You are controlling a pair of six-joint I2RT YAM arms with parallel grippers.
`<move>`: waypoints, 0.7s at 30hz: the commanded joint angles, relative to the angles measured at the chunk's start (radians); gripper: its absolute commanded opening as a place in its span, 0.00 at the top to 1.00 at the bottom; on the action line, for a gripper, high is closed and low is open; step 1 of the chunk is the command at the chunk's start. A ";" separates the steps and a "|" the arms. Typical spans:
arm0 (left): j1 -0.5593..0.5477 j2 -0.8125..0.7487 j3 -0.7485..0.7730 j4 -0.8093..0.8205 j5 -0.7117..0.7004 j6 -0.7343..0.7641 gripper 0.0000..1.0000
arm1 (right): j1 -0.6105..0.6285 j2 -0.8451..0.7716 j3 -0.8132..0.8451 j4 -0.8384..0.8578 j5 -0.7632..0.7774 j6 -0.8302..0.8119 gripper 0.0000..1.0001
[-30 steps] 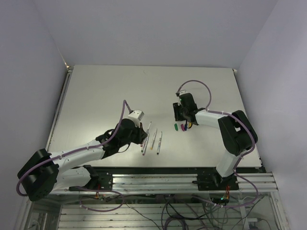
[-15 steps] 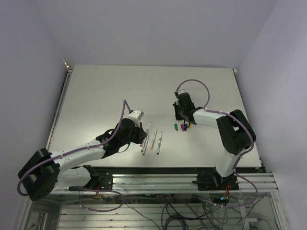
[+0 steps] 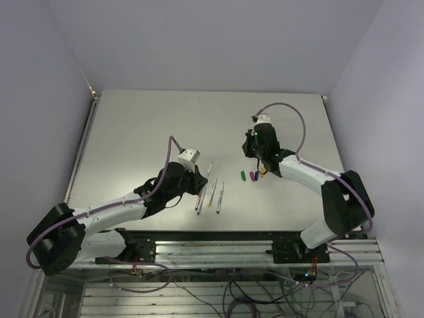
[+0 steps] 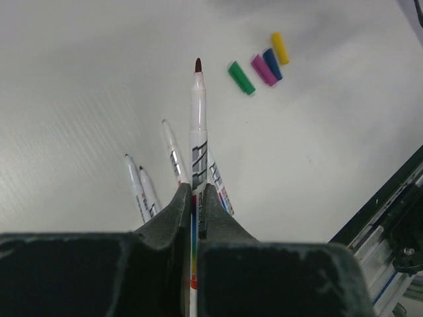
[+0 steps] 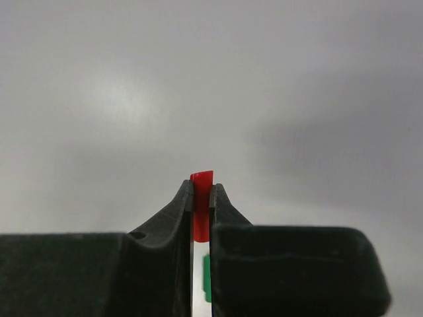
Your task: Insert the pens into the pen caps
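- Over the table, our left gripper is closed tight on one pen. The pen sticks out past the fingers, and its dark red tip points toward the caps.
- Up above the table, our right gripper is pinched shut on the red cap. Only a short bit of the cap pokes out past the fingertips.
- Four more pens lie on the table just under the held pen. The green cap, the magenta cap, the blue cap and the yellow cap lie in a little row farther out.
- The pen and the red cap are well apart in the top view. We think the next job is to bring them together and push the tip in.
- The tip could miss the hole. The cap is tiny, so a small tilt of either arm would make the pen hit the rim or a finger.
- We cannot tell which end of the cap is open. If the closed end faces the pen, it will not go in.
- The cap could pop out or turn sideways if we push hard, because so little of it is held.
- The pen could slide back in our left grip, because it is smooth and thin.
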 commanded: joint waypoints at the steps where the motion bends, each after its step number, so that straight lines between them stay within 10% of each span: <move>1: 0.006 0.008 -0.005 0.156 0.059 0.021 0.93 | 0.003 -0.113 -0.056 0.159 -0.036 0.089 1.00; 21: 0.005 0.193 0.025 0.641 0.228 -0.138 0.93 | 0.004 -0.311 -0.359 0.919 -0.244 0.381 1.00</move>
